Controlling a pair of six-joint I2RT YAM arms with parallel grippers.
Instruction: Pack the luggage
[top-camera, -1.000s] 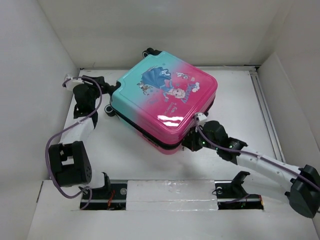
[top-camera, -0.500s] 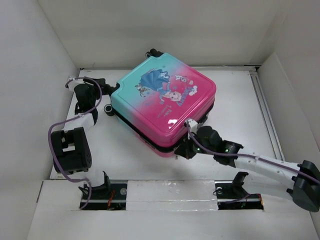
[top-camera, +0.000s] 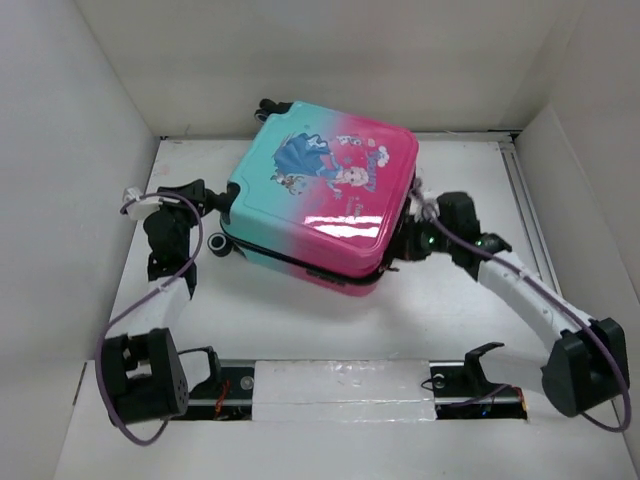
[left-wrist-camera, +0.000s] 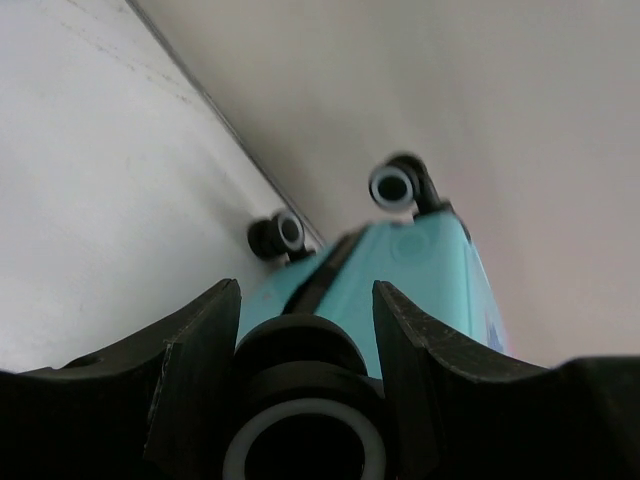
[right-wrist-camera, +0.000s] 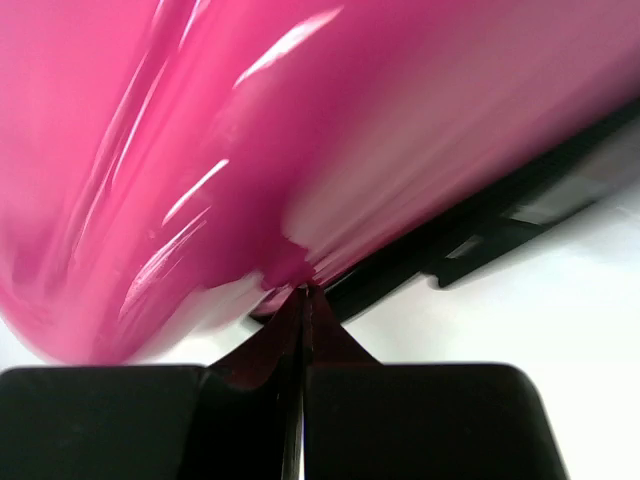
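Note:
The luggage (top-camera: 325, 200) lies flat and closed on the white table, teal at the left, pink at the right, with the princess print on top. My left gripper (top-camera: 207, 205) is at its left corner. In the left wrist view its fingers (left-wrist-camera: 200, 340) are closed around a black-and-white wheel (left-wrist-camera: 300, 400), and the teal shell (left-wrist-camera: 420, 280) runs away beyond it. My right gripper (top-camera: 400, 250) is at the luggage's right side. In the right wrist view it (right-wrist-camera: 303, 292) is shut, with its tips against the pink shell (right-wrist-camera: 200, 150) just above the black zipper band (right-wrist-camera: 440, 240).
White walls enclose the table on the left, back and right. The luggage's far wheel (top-camera: 268, 106) is close to the back wall. Two more wheels (left-wrist-camera: 285, 233) show ahead in the left wrist view. The arms' base rail (top-camera: 340, 385) runs along the near edge.
The luggage has turned and shifted toward the back wall. My right gripper went from its near corner round to its right side. My left gripper stayed at the left corner wheel, moving nearer.

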